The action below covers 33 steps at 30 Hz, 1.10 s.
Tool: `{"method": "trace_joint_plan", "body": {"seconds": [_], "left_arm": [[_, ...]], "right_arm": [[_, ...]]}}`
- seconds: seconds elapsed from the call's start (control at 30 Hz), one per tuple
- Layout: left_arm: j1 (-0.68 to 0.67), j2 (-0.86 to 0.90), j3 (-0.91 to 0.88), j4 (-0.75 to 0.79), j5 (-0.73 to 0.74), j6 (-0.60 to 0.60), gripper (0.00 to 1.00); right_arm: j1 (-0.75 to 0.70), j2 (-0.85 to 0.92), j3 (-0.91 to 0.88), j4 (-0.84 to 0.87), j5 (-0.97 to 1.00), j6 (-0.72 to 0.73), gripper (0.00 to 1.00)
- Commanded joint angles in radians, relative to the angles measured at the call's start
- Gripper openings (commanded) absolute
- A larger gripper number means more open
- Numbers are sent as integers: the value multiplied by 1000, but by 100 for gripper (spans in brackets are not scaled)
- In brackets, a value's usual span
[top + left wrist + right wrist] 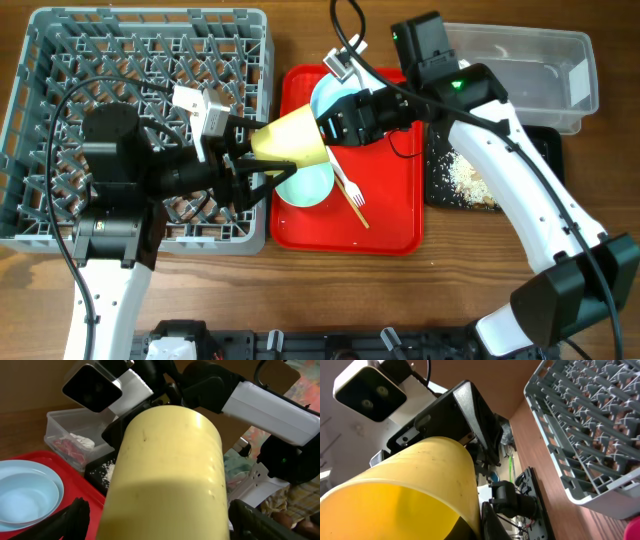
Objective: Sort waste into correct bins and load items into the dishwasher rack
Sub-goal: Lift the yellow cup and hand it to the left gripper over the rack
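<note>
Right hand [335,126] grasps the yellow cup [293,142] at its near end. I see my left hand [260,160] released, fingers [75,517] straddling the cup.

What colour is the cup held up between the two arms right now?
The cup is plain pale yellow. The overhead view shows it best.

robot lab setup: white arms [530,190] on wooden table [330,290], loose cables [334,15]
</note>
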Motion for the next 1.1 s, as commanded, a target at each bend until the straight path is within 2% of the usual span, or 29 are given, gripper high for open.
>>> {"method": "trace_joint_plan", "body": {"seconds": [0.0,0.17,0.57,0.9,1.07], "left_arm": [[-5,2,13,3,21,1,87],[-5,2,13,3,20,1,83],[-5,2,13,3,20,1,90],[-5,2,13,3,20,1,91],[-5,2,13,3,20,1,88]], "right_arm": [[9,5,6,-4,-39,7,5],[9,5,6,-6,-39,13,5],[9,5,-3,-10,-38,43,4],[32,5,-16,-5,-15,69,4],[43,5,-16,30,-15,89,4]]}}
